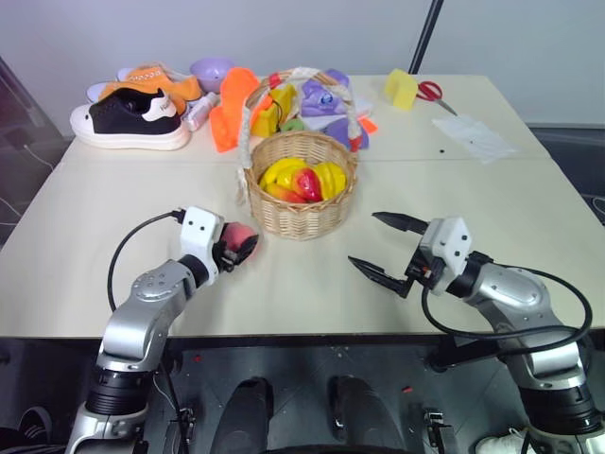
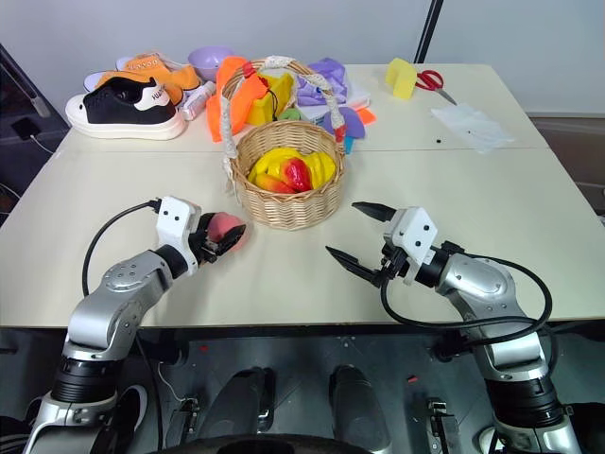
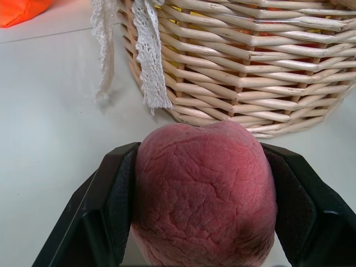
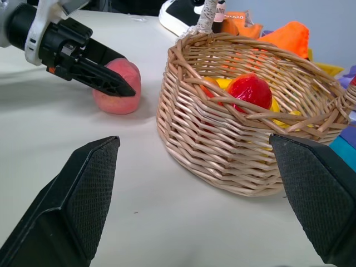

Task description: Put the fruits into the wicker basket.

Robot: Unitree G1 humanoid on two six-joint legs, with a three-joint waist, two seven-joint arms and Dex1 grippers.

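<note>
You have the wicker basket (image 1: 301, 199) at the middle of the table (image 1: 529, 218), with the fruits (image 1: 302, 180) lying inside it. The peach (image 1: 240, 239) sits on the table just to the basket's left, between the fingers of the left gripper (image 1: 242, 250). The right gripper (image 1: 380, 248) hangs to the basket's right, apart from it. Behind the basket lies a heap of cloth items (image 1: 321, 99); the shoes (image 1: 132, 118) are at the far left, the scissors (image 1: 430, 92) at the far right

No text, label, brand or number can be read. Faint dark lettering is seen on the white tongue of the black sneaker (image 2: 123, 106) on the desk (image 2: 492, 227), but too small to be made out.
</note>
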